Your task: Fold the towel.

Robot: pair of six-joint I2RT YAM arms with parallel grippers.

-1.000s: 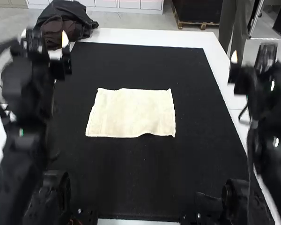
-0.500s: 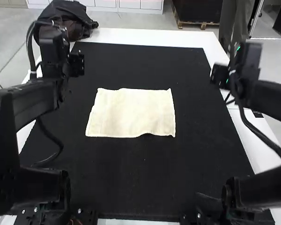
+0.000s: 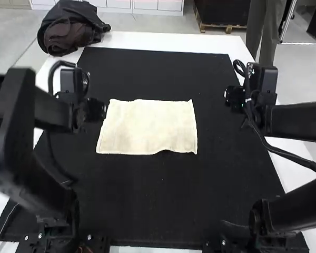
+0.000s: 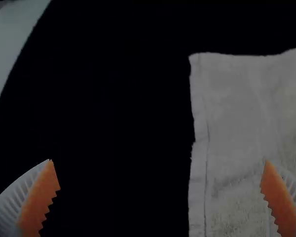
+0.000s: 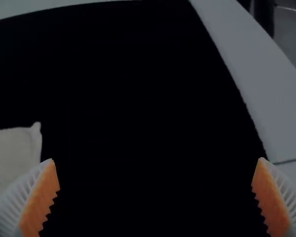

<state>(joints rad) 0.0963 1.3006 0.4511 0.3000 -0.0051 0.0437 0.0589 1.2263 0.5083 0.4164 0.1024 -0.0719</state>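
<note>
The cream towel (image 3: 148, 127) lies spread in a rectangle on the black mat, its near edge slightly wavy. In the high view my left gripper (image 3: 96, 110) is beside the towel's left edge, and my right gripper (image 3: 234, 97) stands off its right side, apart from it. The left wrist view has my left gripper (image 4: 159, 160) open above the mat and the edge of the towel (image 4: 237, 123). Open too is my right gripper (image 5: 155, 160) in the right wrist view, over bare mat, with a corner of the towel (image 5: 15, 153) beside it.
The black mat (image 3: 147, 205) covers most of the white table (image 3: 168, 41). A dark bundle of cloth or a bag (image 3: 71, 29) rests at the table's far left corner. A person's legs stand by the far right edge.
Both arms have come down and inward toward the towel's sides, the left one also nearer to the towel's edge. The towel has stayed as it was.
</note>
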